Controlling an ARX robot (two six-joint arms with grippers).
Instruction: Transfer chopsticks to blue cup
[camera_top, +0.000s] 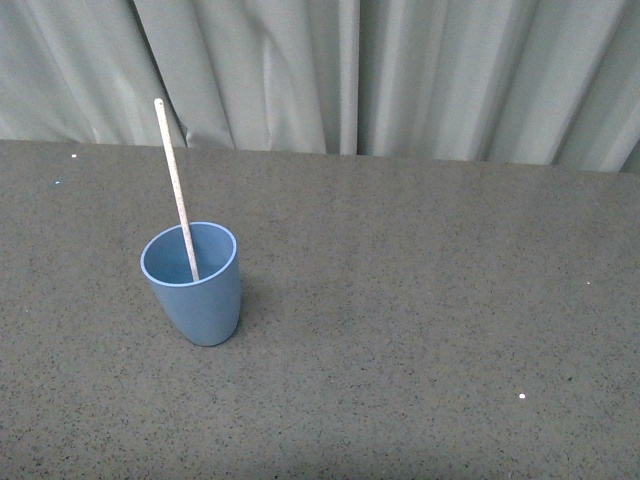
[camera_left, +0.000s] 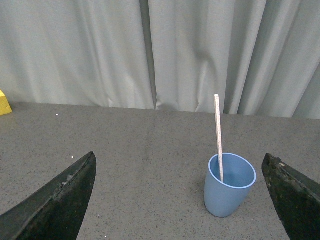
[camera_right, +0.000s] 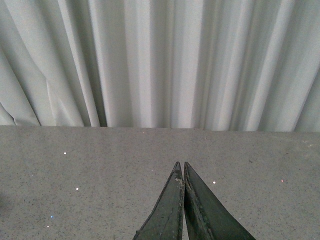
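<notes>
Front view: one chopstick standing in cup (camera_top: 194, 283); transfer looking done. Left tool (camera_left: 180, 200) spread wide, empty; right tool (camera_right: 183, 175) pinched closed, empty.

A matt plastic-looking blue cup (camera_top: 193, 285) is being carried by a speckled, stone-like worktop (camera_top: 420, 300); pleated cloth curtain (camera_top: 400, 70) behind.

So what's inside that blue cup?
One thin white stick stands in the blue cup, leaning against its rim, with most of its length poking out above. The cup's wall hides the stick's lower end and the bottom, so anything else down there can't be seen.
</notes>
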